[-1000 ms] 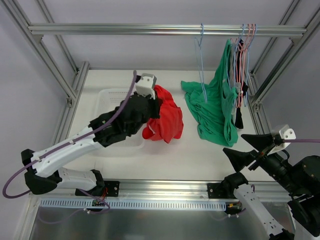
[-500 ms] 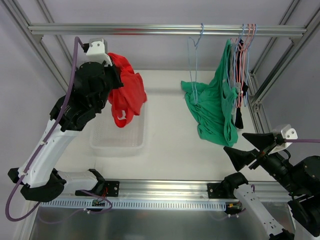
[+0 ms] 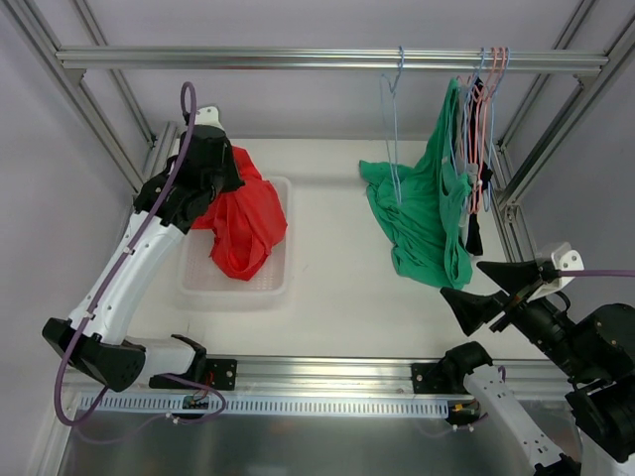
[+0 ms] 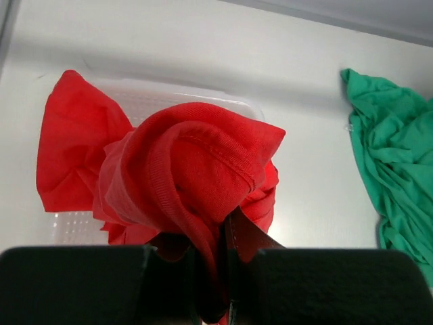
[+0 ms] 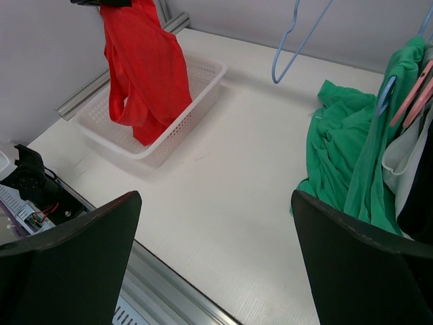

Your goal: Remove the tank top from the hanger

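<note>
The left gripper (image 4: 214,261) is squeezed shut on the red tank top (image 3: 243,223), which hangs down from it into the white basket (image 3: 238,295) just below. The right gripper (image 3: 462,281) has its fingers wide apart and holds nothing. A green top (image 3: 422,223) and a bare blue hanger (image 3: 394,119) are out past it.

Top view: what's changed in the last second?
The left end effector, shut on the red tank top, swung it left from beside the white basket, lifted it, then lowered it so its lower end hangs in the basket. Nothing was let go. The empty blue hanger swayed slightly. The right end effector stayed open and parked; the green garment did not move.
</note>
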### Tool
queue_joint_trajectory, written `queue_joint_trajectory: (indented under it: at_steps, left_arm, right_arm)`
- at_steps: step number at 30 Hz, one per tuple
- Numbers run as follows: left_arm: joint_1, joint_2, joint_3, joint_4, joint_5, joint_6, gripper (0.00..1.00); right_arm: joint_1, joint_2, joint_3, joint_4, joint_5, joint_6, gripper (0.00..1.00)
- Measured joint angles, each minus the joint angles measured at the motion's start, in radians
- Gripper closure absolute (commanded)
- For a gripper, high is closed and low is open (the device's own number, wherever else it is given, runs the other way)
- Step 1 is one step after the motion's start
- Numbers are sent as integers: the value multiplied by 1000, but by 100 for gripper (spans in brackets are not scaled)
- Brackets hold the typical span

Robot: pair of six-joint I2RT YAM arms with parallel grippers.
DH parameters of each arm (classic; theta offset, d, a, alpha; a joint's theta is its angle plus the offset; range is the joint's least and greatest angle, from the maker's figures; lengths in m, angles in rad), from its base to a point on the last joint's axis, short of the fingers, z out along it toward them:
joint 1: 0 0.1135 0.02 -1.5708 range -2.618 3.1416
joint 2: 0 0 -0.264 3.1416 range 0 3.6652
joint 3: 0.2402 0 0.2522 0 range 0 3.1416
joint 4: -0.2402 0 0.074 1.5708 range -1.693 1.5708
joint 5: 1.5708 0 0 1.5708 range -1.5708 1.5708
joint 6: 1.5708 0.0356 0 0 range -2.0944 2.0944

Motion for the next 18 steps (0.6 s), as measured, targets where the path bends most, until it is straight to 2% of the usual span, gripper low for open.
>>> queue_joint_trajectory:
  at_steps: [9,14,18]
  left_arm:
    - [0,-5,35,1,122,-14,100]
    - [0,-45,66,9,109,-14,100]
    - [8,-76,33,25,77,-22,100]
  right_arm:
    - [0,2,-39,16,-3,9,1]
    - [0,5,-55,35,-8,18,1]
    - [0,5,-61,46,-8,22,0]
